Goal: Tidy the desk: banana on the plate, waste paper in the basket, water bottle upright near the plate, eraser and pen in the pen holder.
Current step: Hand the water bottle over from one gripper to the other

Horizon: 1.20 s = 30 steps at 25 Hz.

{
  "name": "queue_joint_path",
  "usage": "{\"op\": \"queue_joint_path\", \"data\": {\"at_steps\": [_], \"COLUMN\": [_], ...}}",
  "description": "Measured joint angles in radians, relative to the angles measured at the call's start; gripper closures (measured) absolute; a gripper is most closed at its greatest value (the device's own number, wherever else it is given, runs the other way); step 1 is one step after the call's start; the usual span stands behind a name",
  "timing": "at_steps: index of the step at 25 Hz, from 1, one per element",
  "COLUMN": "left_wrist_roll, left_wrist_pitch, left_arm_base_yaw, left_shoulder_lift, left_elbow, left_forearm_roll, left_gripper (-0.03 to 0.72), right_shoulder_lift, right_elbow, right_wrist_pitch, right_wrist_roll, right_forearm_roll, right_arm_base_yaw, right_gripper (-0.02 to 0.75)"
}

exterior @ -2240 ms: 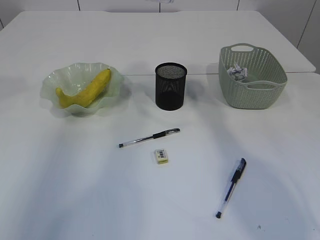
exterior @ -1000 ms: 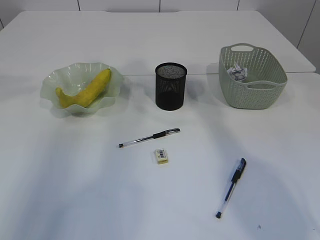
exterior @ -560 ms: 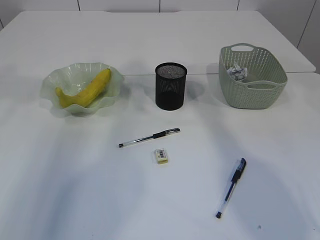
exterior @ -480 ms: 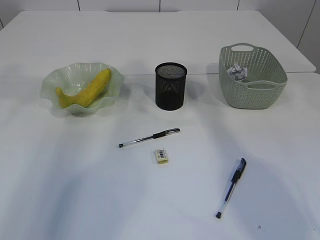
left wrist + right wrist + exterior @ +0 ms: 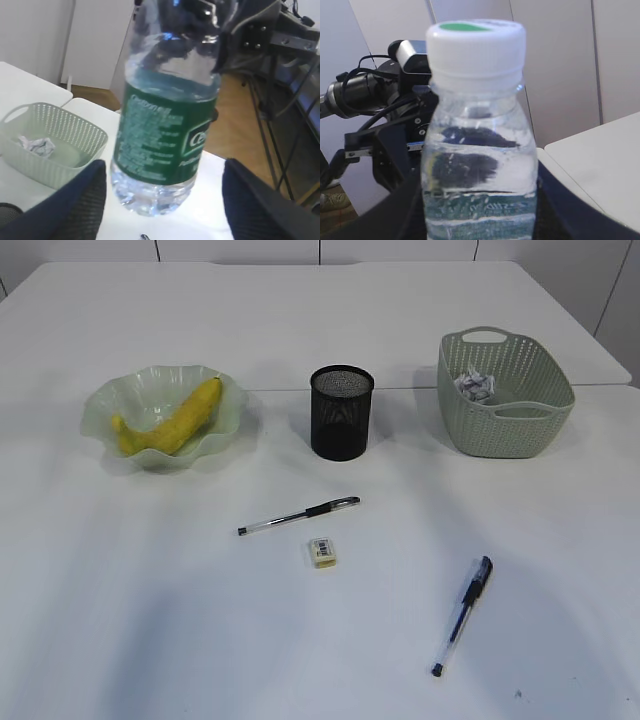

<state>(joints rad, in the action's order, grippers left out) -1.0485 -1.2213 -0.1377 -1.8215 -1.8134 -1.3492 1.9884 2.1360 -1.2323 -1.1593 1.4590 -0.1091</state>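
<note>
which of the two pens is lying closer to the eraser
The pen with the black grip, lying just behind the eraser in front of the pen holder. The blue pen lies farther off to the right, near the table's front edge.

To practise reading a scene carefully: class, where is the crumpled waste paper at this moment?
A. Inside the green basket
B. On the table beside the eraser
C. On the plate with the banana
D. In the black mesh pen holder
A: the crumpled waste paper lies inside the green basket at the right of the table, well apart from the pen holder and the plate.
</note>
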Motion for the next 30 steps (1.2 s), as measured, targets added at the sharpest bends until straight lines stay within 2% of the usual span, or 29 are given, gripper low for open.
{"op": "queue_joint_path", "data": {"at_steps": [4, 7, 20, 30], "left_wrist_roll": [-0.012, -0.028, -0.044, -0.046], "left_wrist_pitch": [0.000, 0.002, 0.009, 0.006], "left_arm_base_yaw": [-0.045, -0.061, -0.061, -0.061], "left_shoulder_lift": [0.000, 0.000, 0.000, 0.000], "left_elbow": [0.000, 0.000, 0.000, 0.000], "left_forearm_roll": [-0.014, -0.038, -0.082, -0.082], "left_gripper": [0.129, 0.111, 0.097, 0.094], "right_shoulder_lift": [0.000, 0.000, 0.000, 0.000], "right_elbow": [0.000, 0.000, 0.000, 0.000], "right_wrist_pitch": [0.000, -0.004, -0.014, -0.014], "right_wrist_roll": [0.004, 0.004, 0.021, 0.023], "right_forearm_roll": [0.000, 0.002, 0.019, 0.053], "right_arm_base_yaw": [0.000, 0.000, -0.076, -0.076], "right_gripper": [0.391, 0.391, 0.391, 0.391]}}
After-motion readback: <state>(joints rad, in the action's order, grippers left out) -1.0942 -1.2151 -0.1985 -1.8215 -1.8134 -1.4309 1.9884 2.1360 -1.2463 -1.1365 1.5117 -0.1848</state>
